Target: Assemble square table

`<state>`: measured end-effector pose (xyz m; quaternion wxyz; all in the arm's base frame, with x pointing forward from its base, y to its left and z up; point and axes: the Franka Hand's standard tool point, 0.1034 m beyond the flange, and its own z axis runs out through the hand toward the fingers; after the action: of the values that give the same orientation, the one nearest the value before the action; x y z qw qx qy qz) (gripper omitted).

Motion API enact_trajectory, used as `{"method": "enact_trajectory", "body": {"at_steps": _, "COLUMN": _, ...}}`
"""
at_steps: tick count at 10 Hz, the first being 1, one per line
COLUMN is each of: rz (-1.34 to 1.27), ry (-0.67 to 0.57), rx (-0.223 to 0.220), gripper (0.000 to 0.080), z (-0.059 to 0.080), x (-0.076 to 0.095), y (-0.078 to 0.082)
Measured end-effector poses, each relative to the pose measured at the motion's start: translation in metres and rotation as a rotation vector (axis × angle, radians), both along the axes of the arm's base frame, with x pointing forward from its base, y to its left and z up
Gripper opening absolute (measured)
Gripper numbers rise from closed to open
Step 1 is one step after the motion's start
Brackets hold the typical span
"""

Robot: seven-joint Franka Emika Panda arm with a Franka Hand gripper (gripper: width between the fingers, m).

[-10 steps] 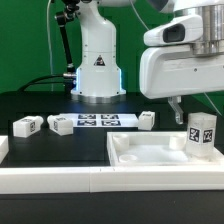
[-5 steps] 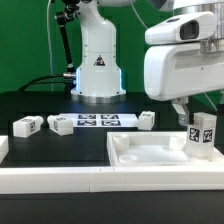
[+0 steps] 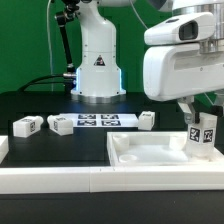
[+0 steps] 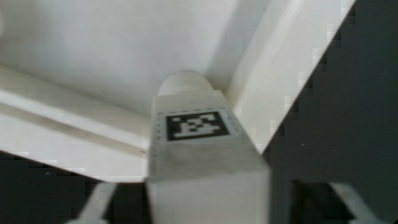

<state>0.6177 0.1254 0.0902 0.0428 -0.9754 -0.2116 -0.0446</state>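
The leg (image 3: 203, 137) stands upright at the tabletop (image 3: 140, 152) corner, apparently seated for fastening. The gripper (image 3: 200, 121) straddles it. Whether the fingers (image 4: 103, 205) clamp it cannot be told.

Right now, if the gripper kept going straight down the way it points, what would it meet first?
The upright leg. The gripper straddles its top, so the palm would probably meet that leg first. Under the leg lies a corner of the square tabletop. Whether the pads touch the leg is unclear.
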Motion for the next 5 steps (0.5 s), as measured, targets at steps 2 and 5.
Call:
{"method": "enact_trajectory", "body": {"at_steps": 2, "rz": -0.001, "ry": 0.000, "rx": 0.000, "gripper": 0.0296, "z": 0.0000, "x": 0.0001, "y": -0.0004}}
{"method": "enact_trajectory", "body": {"at_steps": 5, "rz": -0.030, "ry": 0.002, "rx": 0.002, "gripper": 0.0296, "z": 0.0000, "x": 0.0003, "y": -0.0006}}
